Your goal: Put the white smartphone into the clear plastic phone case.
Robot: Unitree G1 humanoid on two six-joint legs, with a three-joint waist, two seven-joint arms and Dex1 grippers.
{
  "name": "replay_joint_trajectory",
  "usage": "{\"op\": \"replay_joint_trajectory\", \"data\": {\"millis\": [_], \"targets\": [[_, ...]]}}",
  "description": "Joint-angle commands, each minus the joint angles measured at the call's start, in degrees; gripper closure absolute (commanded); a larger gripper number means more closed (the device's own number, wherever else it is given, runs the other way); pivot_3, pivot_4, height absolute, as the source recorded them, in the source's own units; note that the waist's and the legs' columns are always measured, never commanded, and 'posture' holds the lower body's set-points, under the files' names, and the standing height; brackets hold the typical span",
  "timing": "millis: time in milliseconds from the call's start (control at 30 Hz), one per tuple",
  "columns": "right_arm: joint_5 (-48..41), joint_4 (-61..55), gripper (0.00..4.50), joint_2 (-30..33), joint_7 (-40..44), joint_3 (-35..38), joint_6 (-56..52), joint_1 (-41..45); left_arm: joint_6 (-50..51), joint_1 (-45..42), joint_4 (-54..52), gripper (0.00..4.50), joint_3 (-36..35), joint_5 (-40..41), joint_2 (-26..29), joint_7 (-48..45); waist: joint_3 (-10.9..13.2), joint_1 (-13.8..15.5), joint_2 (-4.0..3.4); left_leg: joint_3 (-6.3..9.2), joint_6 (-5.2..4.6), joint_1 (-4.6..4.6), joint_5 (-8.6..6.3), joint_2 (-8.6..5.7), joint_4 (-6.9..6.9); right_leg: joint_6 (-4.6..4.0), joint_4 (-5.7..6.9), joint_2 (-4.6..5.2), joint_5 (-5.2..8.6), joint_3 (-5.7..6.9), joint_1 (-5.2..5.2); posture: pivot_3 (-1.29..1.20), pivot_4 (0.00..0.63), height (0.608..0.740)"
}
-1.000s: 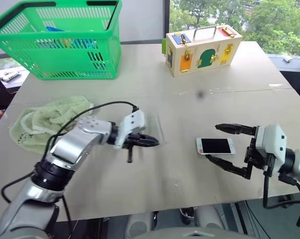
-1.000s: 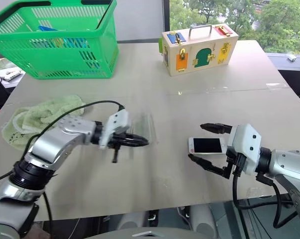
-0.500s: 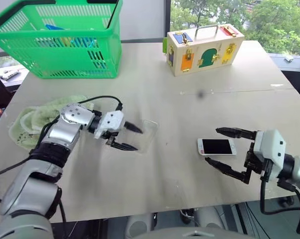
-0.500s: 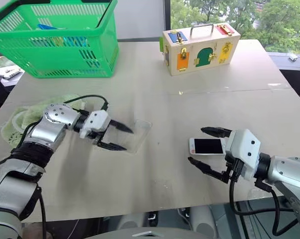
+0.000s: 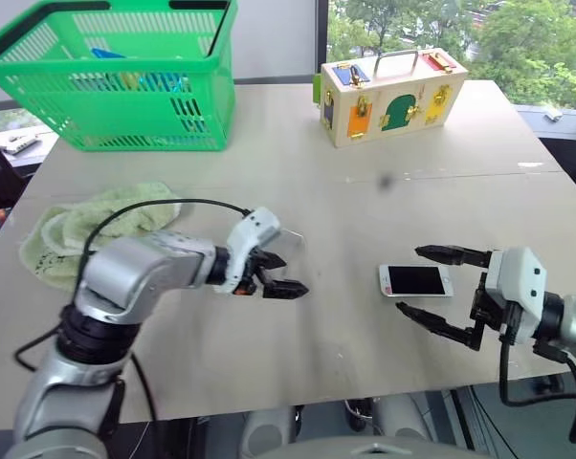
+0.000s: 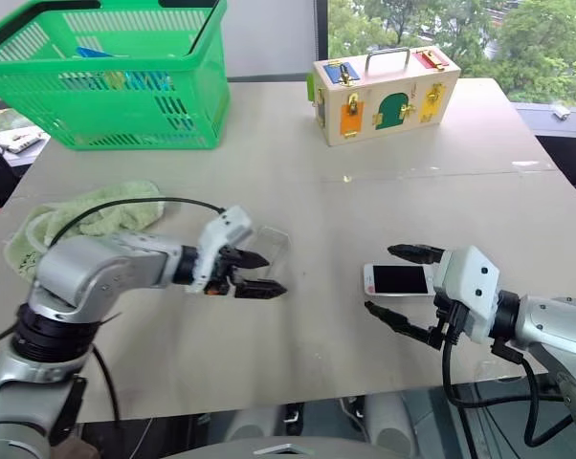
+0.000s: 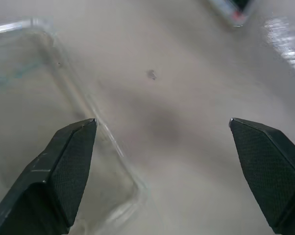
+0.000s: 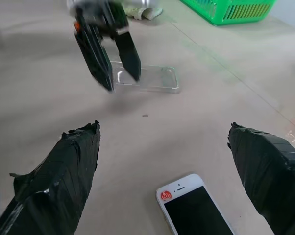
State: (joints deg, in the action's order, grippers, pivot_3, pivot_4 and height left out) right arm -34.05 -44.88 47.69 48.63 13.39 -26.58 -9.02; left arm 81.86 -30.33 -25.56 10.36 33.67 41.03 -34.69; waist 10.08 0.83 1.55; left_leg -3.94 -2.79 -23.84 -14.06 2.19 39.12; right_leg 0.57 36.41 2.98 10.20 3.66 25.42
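Left tool (image 5: pixel 275 275): fingers spread, empty, over near end of clear thin plastic phone case (image 6: pixel 269 243) on table (image 5: pixel 365 191).
Right tool (image 5: pixel 441 285): spread, straddling slim white smartphone (image 5: pixel 415 280), long axis left-right; right arm nearer.

Bright window daylight, soft shadows, slight wrist-cam blur

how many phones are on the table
1. The white smartphone lies flat, screen up, on the table between the open fingers of the right pincer. The green basket holds items, so another could be hidden there.
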Motion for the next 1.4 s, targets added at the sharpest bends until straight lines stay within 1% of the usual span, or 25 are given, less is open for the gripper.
{"op": "replay_joint_trajectory", "data": {"millis": [33, 67, 133, 167, 267, 300, 367, 400, 467, 533, 567, 633, 733, 767, 833, 867, 967, 1000, 1133, 1233, 1367, 1400], "targets": [[-0.6, -1.1, 0.00, 0.8, 0.5, 1.3, 0.5, 0.6, -0.3, 1.5, -1.0, 0.04, 3.7, -5.5, -2.4, 7.6, 0.0, 0.0, -0.05, -0.04, 0.00, 0.07, 0.00, -0.01, -0.06, -0.01, 0.01, -0.01, 0.00, -0.05, -0.01, 0.00, 0.150, 0.740], [-0.6, -1.4, 0.00, 1.0, 0.4, 1.5, 0.4, 0.3, -2.3, 2.1, -0.4, 0.55, 5.4, -7.0, -2.7, 8.5, 0.0, 0.1, -0.05, -0.03, 0.01, 0.09, 0.00, 0.00, -0.09, -0.01, 0.02, -0.04, 0.01, -0.05, -0.01, 0.00, 0.150, 0.740], [-0.6, -2.2, 0.00, 1.2, 0.2, 2.1, 0.1, -0.6, -5.3, 3.1, 0.1, 1.25, 8.1, -9.1, -2.2, 8.8, -0.1, 0.1, -0.12, 0.01, 0.01, 0.13, 0.00, 0.01, -0.10, -0.03, 0.08, -0.07, 0.01, -0.05, -0.01, 0.00, 0.150, 0.740], [-0.6, -2.5, 0.00, 1.3, 0.1, 2.4, 0.0, -0.9, -6.0, 3.4, 0.1, 1.76, 8.6, -9.3, -2.0, 8.4, -0.1, 0.1, -0.17, 0.01, 0.02, 0.16, 0.01, 0.01, -0.09, -0.03, 0.11, -0.06, 0.01, -0.04, -0.02, 0.00, 0.150, 0.740], [-0.9, -3.5, 0.00, 1.3, -0.5, 3.7, -0.5, -2.4, -11.1, 5.0, 0.1, 3.00, 10.9, -11.3, 0.9, 5.8, -0.2, 0.1, -0.21, 0.00, 0.04, 0.20, 0.00, 0.00, -0.07, -0.04, 0.16, 0.01, 0.01, -0.04, -0.03, 0.00, 0.150, 0.740], [-0.9, -3.9, 0.00, 1.2, -0.8, 3.9, -0.6, -2.9, -14.1, 5.5, 0.6, 3.56, 11.5, -12.0, 2.1, 4.1, -0.2, 0.0, -0.30, 0.01, 0.04, 0.20, 0.00, 0.01, -0.06, -0.04, 0.16, 0.03, 0.01, -0.03, -0.03, 0.00, 0.150, 0.740], [-0.7, -4.7, 0.00, 0.8, -1.5, 4.1, -0.7, -3.9, -22.8, 6.3, 2.3, 4.29, 13.1, -14.8, 5.6, -0.8, -0.3, 0.0, -0.34, -0.08, 0.07, 0.23, -0.02, 0.00, -0.06, -0.04, 0.16, 0.10, 0.01, -0.06, -0.02, 0.00, 0.150, 0.740], [-0.6, -5.1, 0.00, 0.7, -1.8, 4.2, -0.8, -4.3, -28.2, 6.8, 3.2, 4.46, 13.9, -16.4, 7.8, -4.0, -0.3, 0.0, -0.34, -0.09, 0.07, 0.22, -0.02, -0.01, -0.06, -0.04, 0.16, 0.12, 0.01, -0.06, 0.00, 0.00, 0.150, 0.740], [-0.6, -5.5, 0.00, 0.4, -2.3, 4.2, -0.8, -5.0, -37.0, 7.6, 5.3, 4.46, 12.9, -16.8, 10.7, -11.1, -0.3, 0.0, -0.36, -0.10, 0.24, 0.21, -0.11, 0.01, -0.07, -0.04, 0.15, 0.13, 0.01, -0.05, 0.03, 0.00, 0.150, 0.740], [-0.4, -5.7, 0.00, 0.2, -2.6, 4.2, -0.6, -5.6, -52.6, 7.9, 10.3, 4.46, 10.9, -17.8, 13.3, -20.7, -0.3, 0.0, -0.37, -0.11, 0.29, 0.11, -0.14, 0.05, -0.09, -0.05, 0.15, 0.15, 0.01, -0.05, 0.17, 0.00, 0.150, 0.740], [-0.3, -5.7, 0.00, 0.1, -2.7, 4.1, -0.5, -5.8, -58.1, 7.6, 12.5, 4.46, 10.4, -18.0, 14.3, -25.0, -0.2, 0.0, -0.37, -0.12, 0.29, 0.11, -0.14, 0.05, -0.10, -0.06, 0.15, 0.15, 0.01, -0.04, 0.19, 0.00, 0.150, 0.740], [0.2, -5.5, 0.00, -0.1, -3.0, 3.6, 0.0, -5.8, -63.6, 5.8, 16.5, 4.46, 9.8, -18.2, 14.5, -30.4, -0.2, 0.1, -0.38, -0.12, 0.30, 0.02, -0.15, 0.06, -0.12, -0.07, 0.13, 0.17, 0.02, -0.01, 0.25, 0.00, 0.150, 0.740], [1.2, -4.6, 0.00, 0.0, -4.0, 2.2, -0.7, -4.7, -71.6, 3.2, 20.4, 4.46, 10.5, -20.0, 12.6, -36.0, -0.2, 0.4, -0.35, -0.14, 0.29, -0.05, -0.15, 0.03, -0.11, -0.06, 0.07, 0.17, 0.02, 0.03, 0.26, 0.00, 0.150, 0.740], [1.3, -4.3, 0.00, 0.2, -4.5, 1.8, -1.5, -4.0, -72.7, 2.4, 21.2, 4.46, 11.0, -20.7, 11.4, -36.9, -0.2, 0.5, -0.34, -0.15, 0.28, -0.06, -0.15, 0.02, -0.11, -0.06, -0.01, 0.18, 0.01, 0.03, 0.22, 0.00, 0.150, 0.740], [1.3, -3.4, 0.00, 0.8, -4.8, 0.9, -2.9, -2.9, -71.0, 1.1, 21.6, 4.46, 12.1, -20.9, 8.4, -37.7, -0.2, 0.6, -0.34, -0.16, 0.27, -0.11, -0.15, 0.01, -0.10, -0.05, -0.13, 0.20, 0.01, 0.03, 0.19, 0.00, 0.150, 0.740], [2.2, -2.9, 0.00, 1.3, -4.5, 0.3, -2.8, -2.5, -70.6, 0.8, 21.4, 4.46, 12.4, -21.1, 7.0, -37.8, -0.2, 0.7, -0.33, -0.17, 0.09, -0.12, -0.05, 0.01, -0.10, -0.04, -0.20, 0.20, 0.00, 0.02, 0.17, 0.00, 0.150, 0.740], [5.0, -1.0, 0.00, 3.2, -2.4, -1.8, -1.6, -1.7, -68.0, 0.6, 20.1, 4.46, 13.4, -21.9, 3.4, -37.2, -0.2, 0.6, -0.30, -0.23, -0.04, -0.19, -0.04, -0.01, -0.10, -0.02, -0.26, 0.16, 0.00, -0.02, 0.18, 0.00, 0.150, 0.740], [6.2, 0.7, 0.00, 3.8, -1.2, -3.0, -0.3, -0.7, -65.6, 0.2, 19.8, 4.46, 14.1, -23.2, 1.9, -35.8, -0.2, 0.6, -0.30, -0.22, -0.05, -0.23, -0.05, 0.00, -0.10, -0.02, -0.28, 0.13, 0.00, 0.01, 0.19, 0.00, 0.150, 0.740], [8.9, 7.3, 0.00, 5.1, 3.0, -6.5, 3.2, 3.6, -61.2, 0.7, 17.4, 4.46, 15.2, -25.8, -0.7, -33.4, -0.2, 0.2, -0.29, -0.17, -0.05, -0.27, -0.05, 0.02, -0.09, -0.01, -0.32, -0.07, 0.00, 0.03, 0.20, 0.00, 0.150, 0.740], [10.4, 12.5, 0.00, 5.9, 7.1, -9.4, 5.8, 7.2, -57.5, 1.0, 15.0, 3.64, 15.2, -25.6, -2.3, -32.6, -0.2, 0.1, -0.29, -0.13, -0.05, -0.22, -0.05, 0.03, -0.09, -0.02, -0.28, -0.11, -0.01, 0.02, 0.18, 0.00, 0.150, 0.740], [10.6, 17.9, 0.00, 5.5, 11.2, -12.2, 7.1, 11.9, -54.5, 1.5, 11.8, 1.99, 12.7, -24.1, -2.7, -31.6, -0.2, 0.0, -0.28, -0.15, -0.05, -0.19, -0.04, 0.04, -0.09, -0.02, -0.24, -0.11, -0.01, -0.05, 0.18, 0.00, 0.150, 0.740], [10.5, 19.3, 0.00, 5.6, 12.3, -13.0, 6.7, 13.1, -53.6, 2.2, 10.4, 1.44, 11.0, -22.9, -2.4, -31.2, -0.2, -0.1, -0.28, -0.15, -0.05, -0.17, -0.04, 0.04, -0.09, -0.02, -0.22, -0.11, -0.01, -0.06, 0.18, 0.00, 0.150, 0.740]]}}
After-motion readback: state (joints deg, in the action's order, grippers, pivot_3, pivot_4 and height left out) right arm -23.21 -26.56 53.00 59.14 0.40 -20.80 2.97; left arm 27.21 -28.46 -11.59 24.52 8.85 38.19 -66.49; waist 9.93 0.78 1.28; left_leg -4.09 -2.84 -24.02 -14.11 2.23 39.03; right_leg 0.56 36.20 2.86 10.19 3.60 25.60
